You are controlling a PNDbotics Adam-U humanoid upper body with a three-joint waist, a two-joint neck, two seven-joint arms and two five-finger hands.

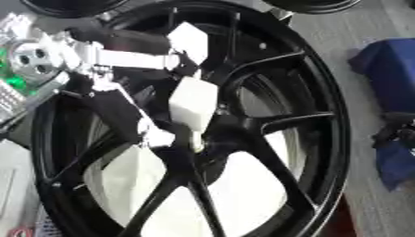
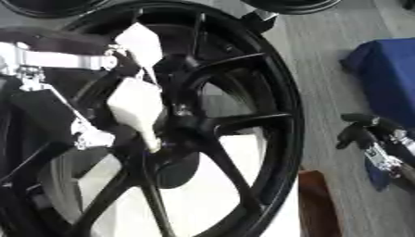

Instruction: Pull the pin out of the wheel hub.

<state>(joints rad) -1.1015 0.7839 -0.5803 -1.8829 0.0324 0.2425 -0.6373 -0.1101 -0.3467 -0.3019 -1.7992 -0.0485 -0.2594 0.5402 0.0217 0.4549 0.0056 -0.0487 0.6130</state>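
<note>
In the left eye view the black wheel hub (image 1: 267, 125) fills the frame, and the left hand (image 1: 191, 99), entering from the upper left, has its fingers near what looks like the pin, a pale block at the centre where the spokes meet, its stem just below the frame's middle. In the right eye view the right hand (image 2: 365, 132) sits at the right edge with fingers curled on nothing; the pin is probably stiff, smooth plastic, best gripped near its exposed head and drawn straight, while the heavy wheel should stay put.
</note>
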